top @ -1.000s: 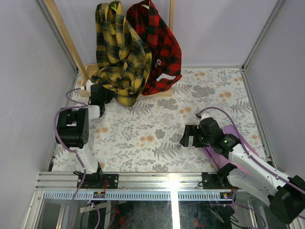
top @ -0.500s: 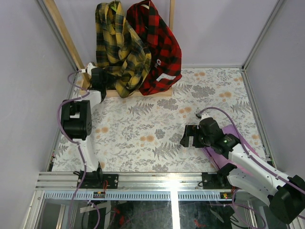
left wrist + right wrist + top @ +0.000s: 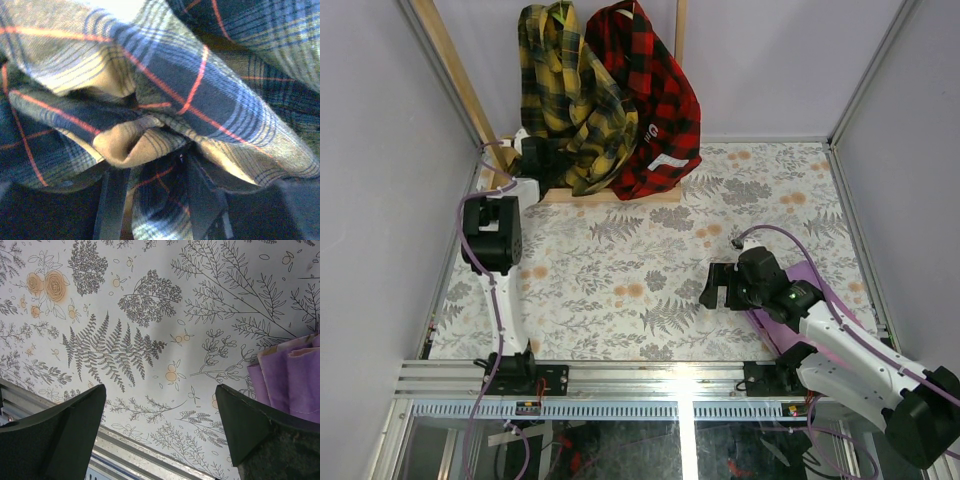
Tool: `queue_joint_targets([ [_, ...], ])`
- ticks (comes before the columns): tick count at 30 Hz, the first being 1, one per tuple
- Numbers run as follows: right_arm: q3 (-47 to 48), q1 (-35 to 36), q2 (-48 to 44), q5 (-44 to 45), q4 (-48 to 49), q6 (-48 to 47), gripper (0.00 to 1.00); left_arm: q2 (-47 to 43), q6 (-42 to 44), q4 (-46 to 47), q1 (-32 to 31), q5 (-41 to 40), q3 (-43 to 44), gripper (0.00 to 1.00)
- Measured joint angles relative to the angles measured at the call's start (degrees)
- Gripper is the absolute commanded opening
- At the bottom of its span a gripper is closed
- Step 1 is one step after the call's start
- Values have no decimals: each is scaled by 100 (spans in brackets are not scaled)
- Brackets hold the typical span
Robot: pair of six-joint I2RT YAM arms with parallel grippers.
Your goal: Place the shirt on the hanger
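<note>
Up against the back wall, the shirt (image 3: 570,95) hung in a bunched, folded mass from the top of the wooden rack (image 3: 460,85). Its lower folds drooped to the rack's base bar at the far edge of the desk (image 3: 620,270). So much cloth was piled at the top that the hanger could not be made out, and the camera frame cut off the shirt's upper end. A red plaid shirt (image 3: 655,95) hung against its right side and was partly overlapped by it.

From above, the left hand (image 3: 540,162) had its fingertips hidden by the shirt's lowest folds, with the arm stretched far forward along the desk's left edge. The left wrist camera was filled with blurred plaid. Two dark fingers (image 3: 112,200) showed only at the bottom, standing apart, with loose fabric draped between and over them. They were spread rather than pressed together, and no fold was clearly pinched.

The right hand (image 3: 718,287) hovered low over the flowered desk near the right front, well apart from the shirt, with its forearm angled back toward the base. Its jaws were spread wide with nothing between them. A purple cloth (image 3: 295,380) lay partly hidden beneath that arm and was cut off at the edge of the wrist view.
</note>
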Motion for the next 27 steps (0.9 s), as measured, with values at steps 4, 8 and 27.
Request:
queue_joint_targets([
  [4, 7, 0, -4, 11, -24, 9, 99, -195, 103, -105, 11, -20, -138, 67],
  [8, 28, 0, -44, 17, -55, 9, 99, -715, 186, -289, 24, -177, -278, 82],
  [27, 1329, 0, -1123, 994, -986, -428, 99, -5289, 619, -2234, -269, -955, -2907, 100],
])
